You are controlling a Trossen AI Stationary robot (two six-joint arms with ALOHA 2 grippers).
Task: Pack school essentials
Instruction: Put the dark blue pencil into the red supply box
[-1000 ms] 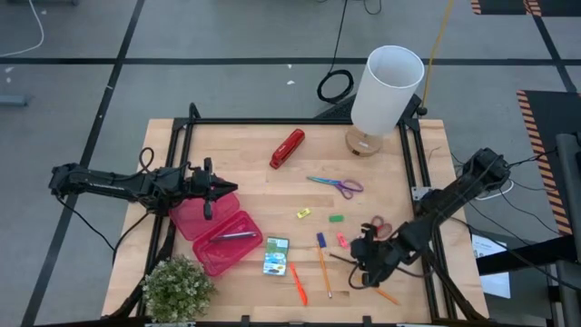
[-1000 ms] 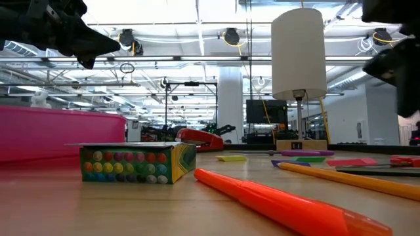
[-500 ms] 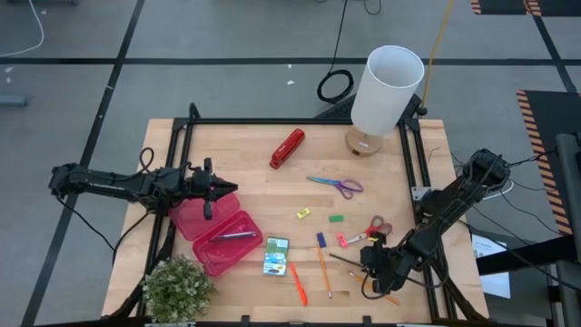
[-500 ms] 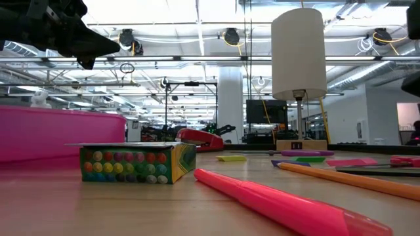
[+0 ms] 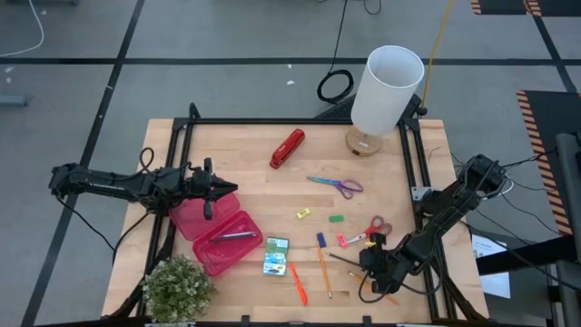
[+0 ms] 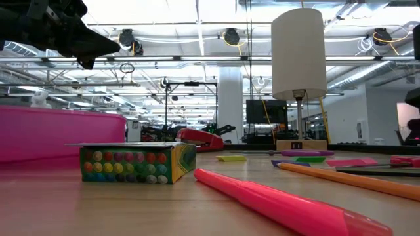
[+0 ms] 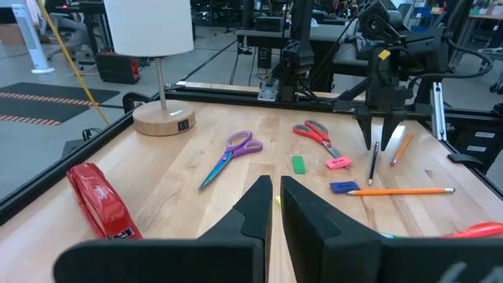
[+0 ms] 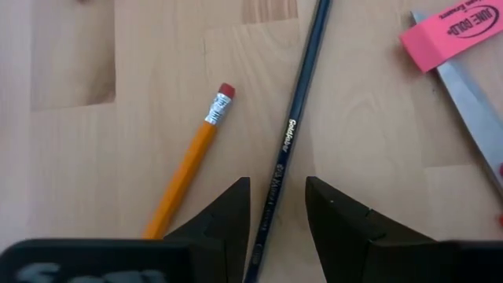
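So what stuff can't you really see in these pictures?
- Right gripper, high view: its own arm covers the dark pencil under it.
- Pink case, low view: the level camera shows only its wall, not the inside.
- Red-handled scissors, right wrist view: handles cut off by the edge.
- Erasers, high view: too small to tell shapes.

lighting, as i see it: bright, even overhead light; ceiling fixtures glare in the low view. shadows on the table point(image 5: 272, 195) soft and short. low view: near pen point(image 6: 275, 203) blurred. right wrist view: own fingers point(image 8: 228, 220) soft-edged.
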